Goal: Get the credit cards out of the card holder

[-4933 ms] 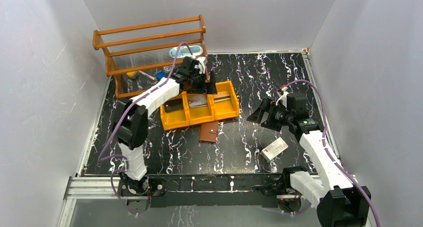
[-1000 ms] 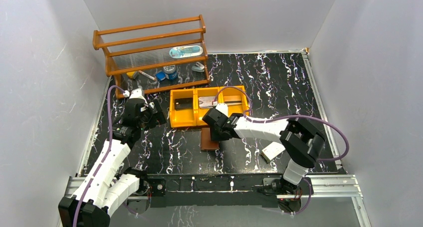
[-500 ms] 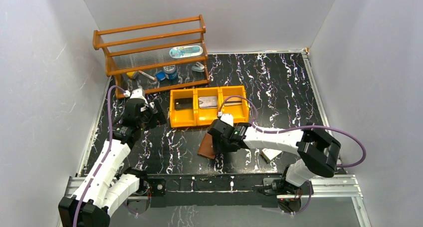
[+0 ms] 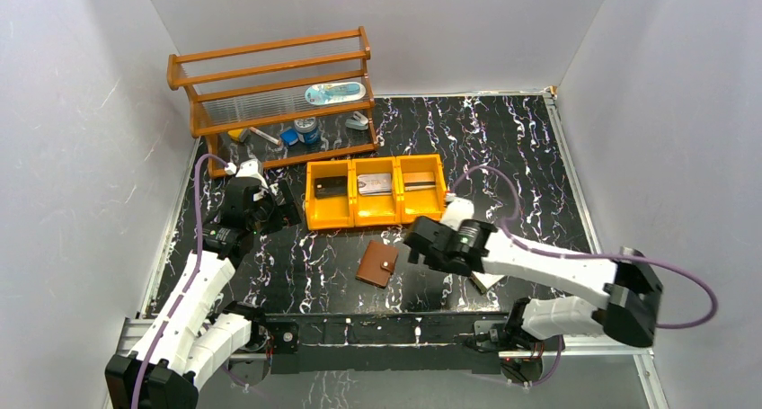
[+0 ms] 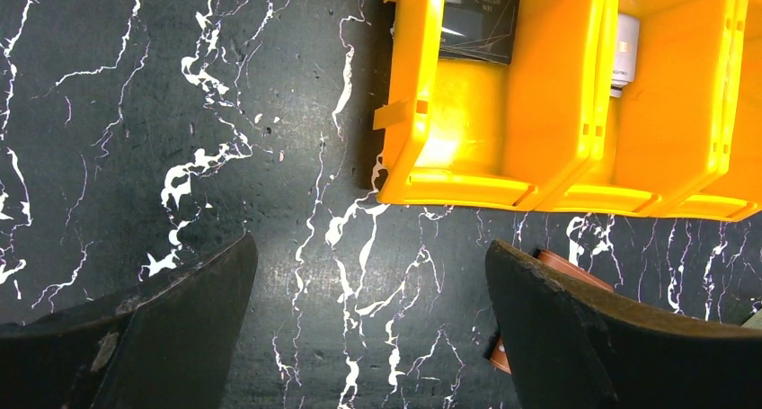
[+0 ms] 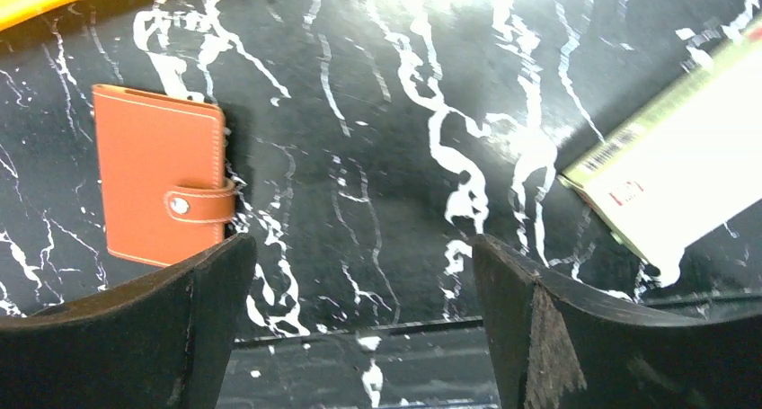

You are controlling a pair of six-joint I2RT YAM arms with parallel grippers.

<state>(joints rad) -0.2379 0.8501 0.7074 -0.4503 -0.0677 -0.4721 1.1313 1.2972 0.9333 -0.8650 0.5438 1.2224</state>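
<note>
The holder (image 4: 377,263) is found snapped shut on the table (image 4: 503,157), the left gripper (image 5: 370,247) and right gripper (image 6: 359,247) both wide and empty; unsnapping is judged required next.

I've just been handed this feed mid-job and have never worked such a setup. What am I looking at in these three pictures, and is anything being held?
Two white jointed arms are bolted at the near edge of a black marbled table. The wide picture comes from a fixed camera above and behind them. The other two come from a camera on each wrist, so the dark shapes along their bottom edges are that arm's own fingers. The left end effector hangs open beside an orange tray with three compartments. The right end effector is open too, over bare table between a brown wallet, lying snapped shut, and a white box. A wooden shelf stands at the back. Neither arm holds anything.
</note>
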